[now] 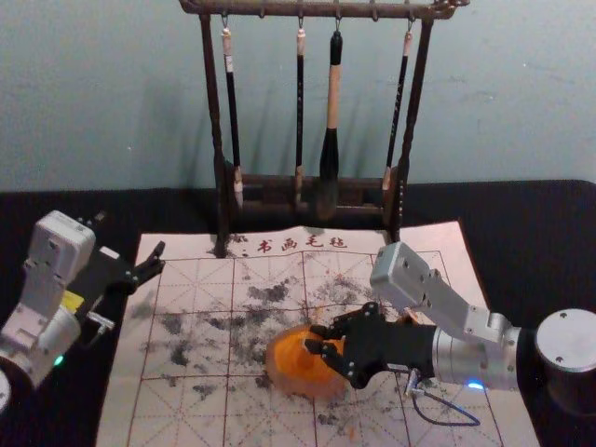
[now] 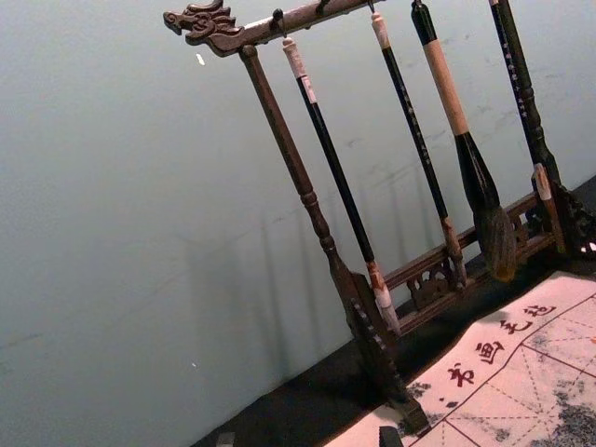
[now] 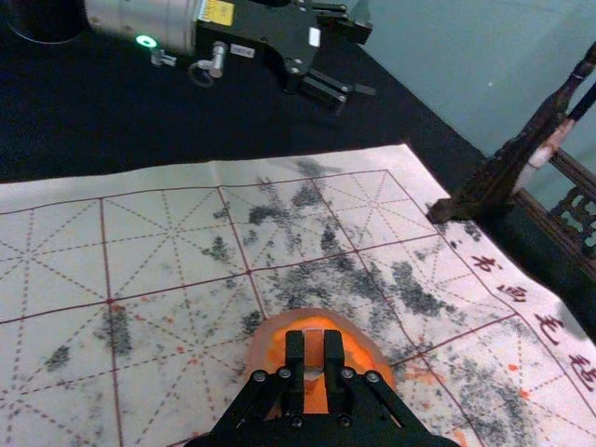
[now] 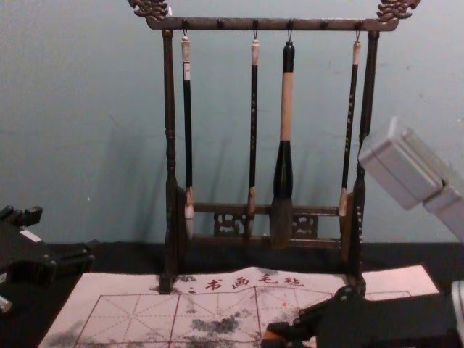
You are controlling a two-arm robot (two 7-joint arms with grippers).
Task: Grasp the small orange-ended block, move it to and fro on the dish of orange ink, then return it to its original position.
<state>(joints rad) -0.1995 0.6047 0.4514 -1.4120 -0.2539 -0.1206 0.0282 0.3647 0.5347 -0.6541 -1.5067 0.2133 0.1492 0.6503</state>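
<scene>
Over the ink dish (image 1: 282, 371): orange-ended block (image 3: 315, 348), contact unclear
Right gripper (image 1: 313, 338): nearer arm, fingers clamped on block, whose long axis is unclear
Left gripper (image 3: 359, 61): near calligraphy mat (image 1: 196, 424), fingers apart

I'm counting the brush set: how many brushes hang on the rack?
4, hung from the rack, left to right: a thin brush, a second thin brush, the thick brush, and a third thin brush at the end.
</scene>
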